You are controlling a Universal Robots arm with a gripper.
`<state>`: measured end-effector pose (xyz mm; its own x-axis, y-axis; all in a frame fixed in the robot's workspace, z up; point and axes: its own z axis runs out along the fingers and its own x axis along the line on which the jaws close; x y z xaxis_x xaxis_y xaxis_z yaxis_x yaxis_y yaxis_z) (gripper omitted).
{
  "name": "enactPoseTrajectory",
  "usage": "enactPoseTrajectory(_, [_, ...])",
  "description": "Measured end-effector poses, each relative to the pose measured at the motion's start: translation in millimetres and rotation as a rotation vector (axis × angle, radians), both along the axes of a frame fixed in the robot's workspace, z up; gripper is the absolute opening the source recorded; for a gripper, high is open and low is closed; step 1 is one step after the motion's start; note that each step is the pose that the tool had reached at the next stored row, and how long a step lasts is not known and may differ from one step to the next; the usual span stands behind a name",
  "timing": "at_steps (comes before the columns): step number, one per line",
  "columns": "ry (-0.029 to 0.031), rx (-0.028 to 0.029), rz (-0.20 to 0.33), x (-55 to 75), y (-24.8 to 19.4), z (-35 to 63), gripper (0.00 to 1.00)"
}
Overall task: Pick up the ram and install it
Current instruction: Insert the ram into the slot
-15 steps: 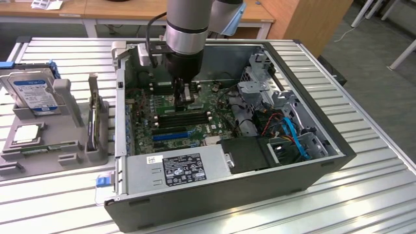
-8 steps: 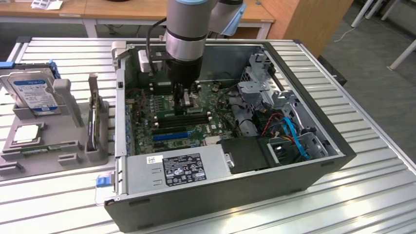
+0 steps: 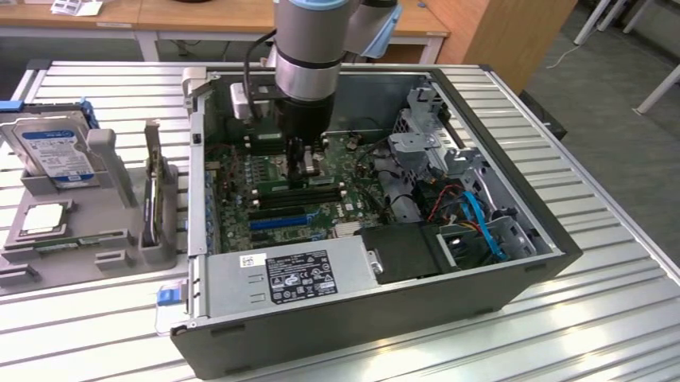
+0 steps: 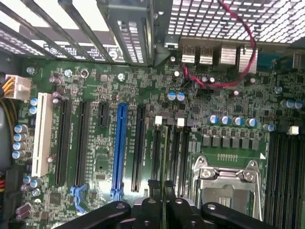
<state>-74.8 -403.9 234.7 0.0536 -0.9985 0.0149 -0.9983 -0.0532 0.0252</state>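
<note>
Wooden desks [image 3: 159, 12] stand behind the ribbed metal table [image 3: 595, 318], grey floor [image 3: 606, 87] beside

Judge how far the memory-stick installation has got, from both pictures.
Done: the memory stick is picked up and inside the computer case. In hand: the gripper holds it edge-on over the slots on the motherboard. Left: it looks not yet pressed down into a slot.

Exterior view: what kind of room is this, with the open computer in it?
Probably a robotics lab or workshop. A robot arm reaches into an open desktop computer case on a slatted metal table, a hard drive stands in a gray holder beside it, and wooden desks stand behind.
</note>
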Motion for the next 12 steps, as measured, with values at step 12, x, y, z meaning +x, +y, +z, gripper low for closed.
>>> enactPoseTrajectory(12, [0.0,0.0001,-0.002,0.8,-3.1,-0.7,0.13])
